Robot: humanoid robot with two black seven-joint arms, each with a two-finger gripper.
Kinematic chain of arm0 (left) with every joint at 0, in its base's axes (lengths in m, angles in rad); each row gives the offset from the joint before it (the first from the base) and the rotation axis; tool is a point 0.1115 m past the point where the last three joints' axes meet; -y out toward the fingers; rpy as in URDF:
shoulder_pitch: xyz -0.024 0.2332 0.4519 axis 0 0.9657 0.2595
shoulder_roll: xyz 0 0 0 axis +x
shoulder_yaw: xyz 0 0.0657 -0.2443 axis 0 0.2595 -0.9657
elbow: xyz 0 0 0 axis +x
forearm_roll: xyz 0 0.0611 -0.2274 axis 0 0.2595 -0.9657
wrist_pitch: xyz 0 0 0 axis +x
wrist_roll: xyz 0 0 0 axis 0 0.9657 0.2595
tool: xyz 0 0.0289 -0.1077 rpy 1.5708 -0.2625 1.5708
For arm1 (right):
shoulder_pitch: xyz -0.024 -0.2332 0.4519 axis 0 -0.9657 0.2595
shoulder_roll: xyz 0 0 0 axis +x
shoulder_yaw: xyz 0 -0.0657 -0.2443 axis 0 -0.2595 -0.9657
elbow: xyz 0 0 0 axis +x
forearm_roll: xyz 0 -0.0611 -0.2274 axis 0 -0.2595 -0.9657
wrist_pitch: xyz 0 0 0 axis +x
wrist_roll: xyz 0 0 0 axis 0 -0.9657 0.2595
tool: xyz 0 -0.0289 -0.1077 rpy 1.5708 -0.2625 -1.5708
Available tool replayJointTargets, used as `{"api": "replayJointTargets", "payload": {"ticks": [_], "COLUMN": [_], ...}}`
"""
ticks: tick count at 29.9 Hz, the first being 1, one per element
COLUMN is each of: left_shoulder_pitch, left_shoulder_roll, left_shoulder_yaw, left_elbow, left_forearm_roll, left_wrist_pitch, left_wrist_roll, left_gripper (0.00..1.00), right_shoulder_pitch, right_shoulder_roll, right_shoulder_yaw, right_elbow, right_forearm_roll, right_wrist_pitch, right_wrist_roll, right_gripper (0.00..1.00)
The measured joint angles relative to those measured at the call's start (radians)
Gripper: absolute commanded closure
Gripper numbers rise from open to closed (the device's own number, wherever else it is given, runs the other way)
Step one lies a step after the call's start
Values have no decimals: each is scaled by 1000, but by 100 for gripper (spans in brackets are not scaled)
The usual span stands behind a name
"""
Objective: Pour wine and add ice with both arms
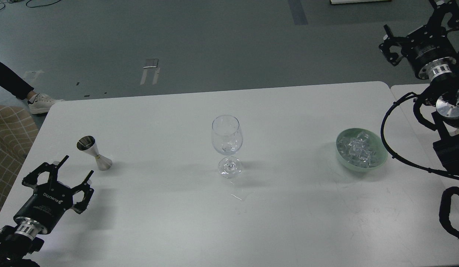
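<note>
A clear stemmed wine glass (227, 146) stands upright at the middle of the white table (177, 222). A steel jigger (93, 152) stands at the left. A pale green bowl (379, 160) at the right holds several clear ice cubes (357, 149). My left gripper (76, 167) is open and empty, low over the table just below and left of the jigger, fingers pointing toward it. My right gripper (386, 40) is raised high at the top right, beyond the table's far edge; it looks open and empty.
A second white table (407, 91) adjoins at the right. A person's dark leg and white shoe (40, 102) stand on the grey floor beyond the far left corner. A checked chair (9, 137) sits left of the table.
</note>
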Motion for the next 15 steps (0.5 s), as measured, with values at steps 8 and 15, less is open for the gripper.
{"api": "replayJointTargets", "payload": {"ticks": [8,15], "left_shoulder_pitch": [2,5], "left_shoulder_roll": [-15,-11], "left_shoulder_yaw": [4,2], "left_elbow": [-17,-79], "left_forearm_roll": [-51,-127], "left_wrist_pitch": [0,0], "left_wrist_roll": [10,36], "left_gripper": [31,35], "right_shoulder_pitch": [-15,-20], "right_shoulder_roll": [-1,1], "right_shoulder_yaw": [0,-1], "right_elbow": [-3,-2], "right_forearm_roll": [0,1], "right_wrist_pitch": [0,0], "right_wrist_roll": [-1,-3], "right_gripper": [0,0]}}
